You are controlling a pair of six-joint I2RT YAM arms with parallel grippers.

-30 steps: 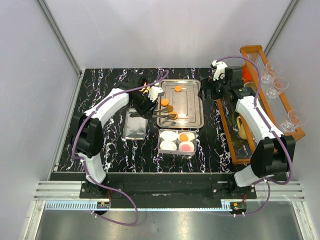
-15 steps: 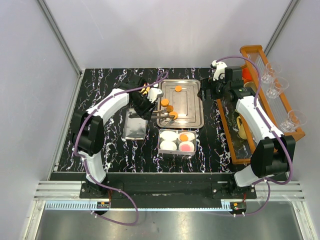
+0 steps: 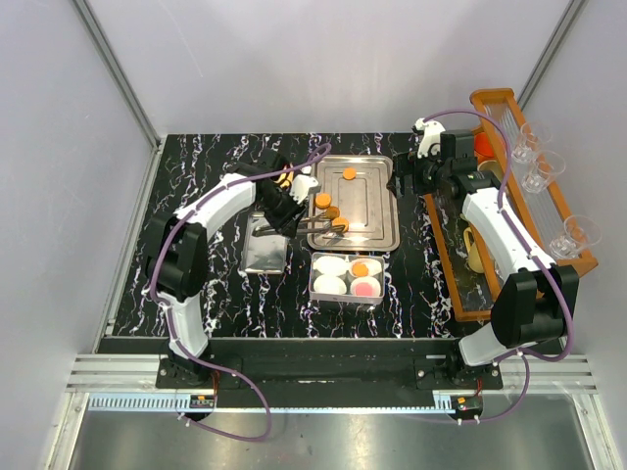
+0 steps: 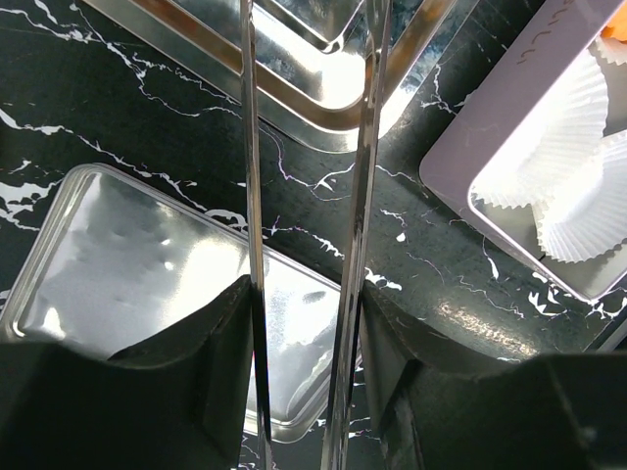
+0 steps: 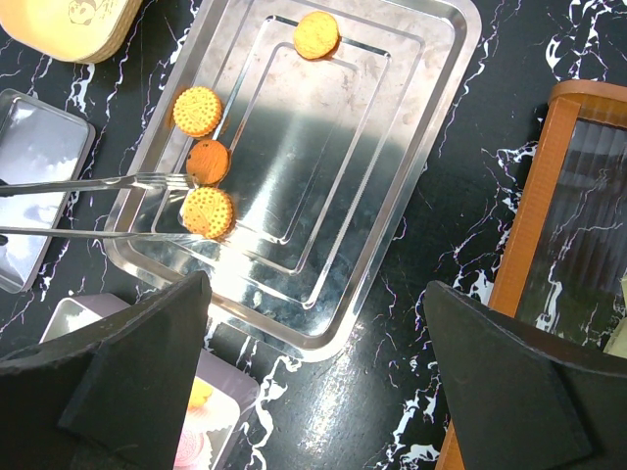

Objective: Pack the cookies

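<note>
Several orange cookies lie on the steel tray [image 3: 377, 201], also in the right wrist view [image 5: 392, 127]. My left gripper [image 3: 284, 210] is shut on metal tongs [image 3: 318, 224], whose two arms [image 4: 252, 196] run up between my fingers in the left wrist view. The tongs' tips straddle the nearest cookie [image 5: 208, 211] at the tray's front-left; I cannot tell if they touch it. Three more cookies [image 5: 197, 110] [image 5: 209, 161] [image 5: 316, 34] lie beyond. The box [image 3: 315, 287] of white paper cups holds an orange cookie [image 3: 361, 268] and a pink one [image 3: 364, 287]. My right gripper [image 5: 318, 392] is open and empty above the tray's right edge.
A steel lid [image 3: 265, 250] lies left of the box, under my left wrist [image 4: 137, 264]. A yellow-orange dish [image 5: 69, 24] sits left of the tray's back end. A long wooden tray [image 3: 446, 245] with clear glasses [image 3: 537, 176] runs along the right side.
My left wrist has shifted slightly toward the tray. The tongs' tips stay at the front-left cookie. The right arm has not moved.
</note>
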